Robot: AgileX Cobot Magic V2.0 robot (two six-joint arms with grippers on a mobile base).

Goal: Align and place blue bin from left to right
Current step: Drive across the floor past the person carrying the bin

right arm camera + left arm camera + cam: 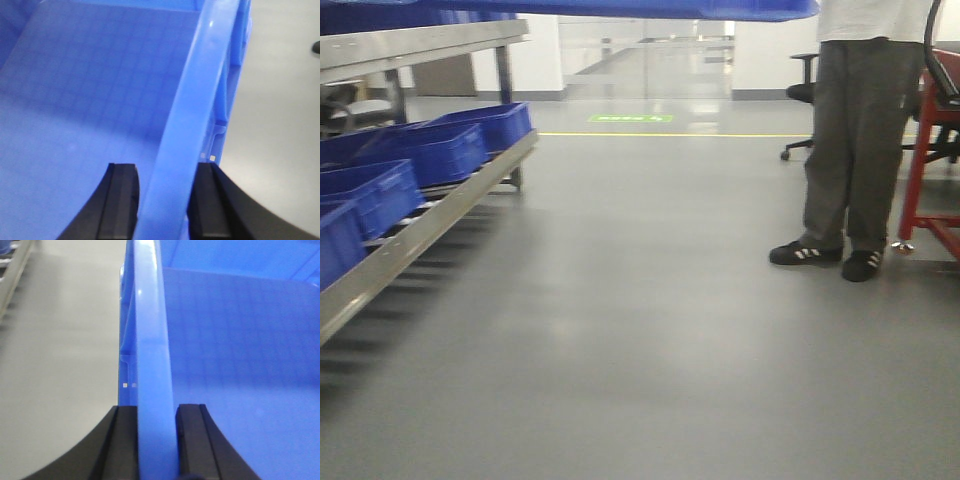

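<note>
Grey polished floor, wide. Long metal rack at left carries dark blue plastic bins. Large bright-blue rectangular plastic bin is held above the floor, its edge across the top of the front view. Left gripper is clamped on one side rim, right gripper on the opposite rim.
</note>
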